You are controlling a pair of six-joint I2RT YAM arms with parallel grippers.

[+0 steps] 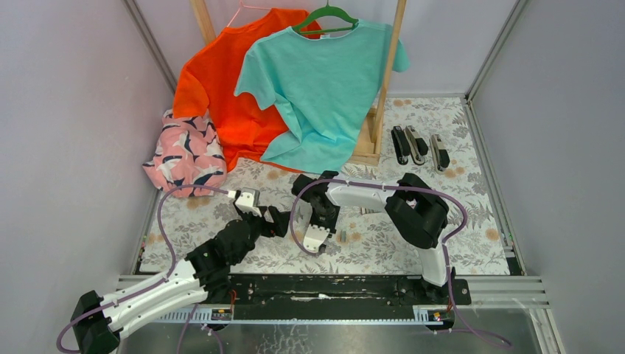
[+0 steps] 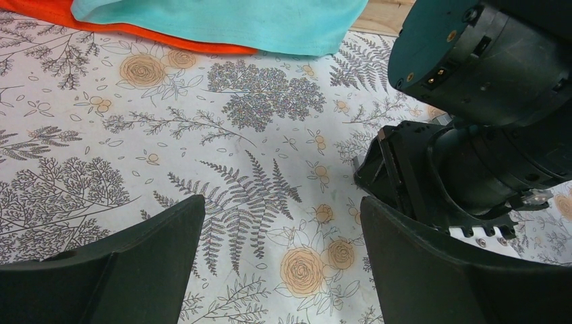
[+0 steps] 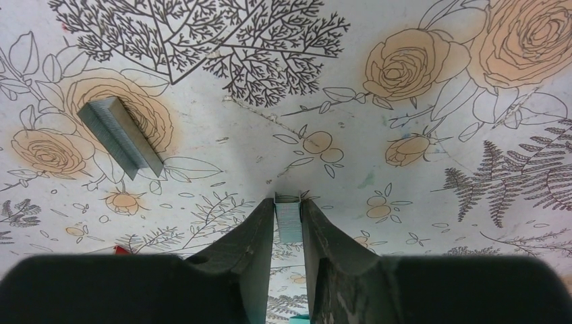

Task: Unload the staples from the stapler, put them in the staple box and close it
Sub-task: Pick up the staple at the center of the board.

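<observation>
Over on the left, the left arm (image 1: 184,273) lies low, stretched from the near corner toward the middle. Its left tool (image 2: 282,206) is spread wide over bare floral bench (image 2: 88,135) with nothing in it. Just beside it, the right tool (image 3: 288,201) points down, its fingers pinched onto the long sides of a short staple strip (image 3: 288,219). Whether that strip is lifted or touching the bench I can't tell. A second staple strip (image 3: 120,137) lies loose on the bench nearby. I'd judge these strips light and stiff but brittle: a hard squeeze or twist could snap them apart, and the smooth metal may slip. Taking hold across the flat sides, near the middle, looks right. The right arm (image 1: 416,210) rises from its base, folds at the elbow and runs leftward, wrist bent down. Far right, well apart, sit three black staplers (image 1: 415,144).
</observation>
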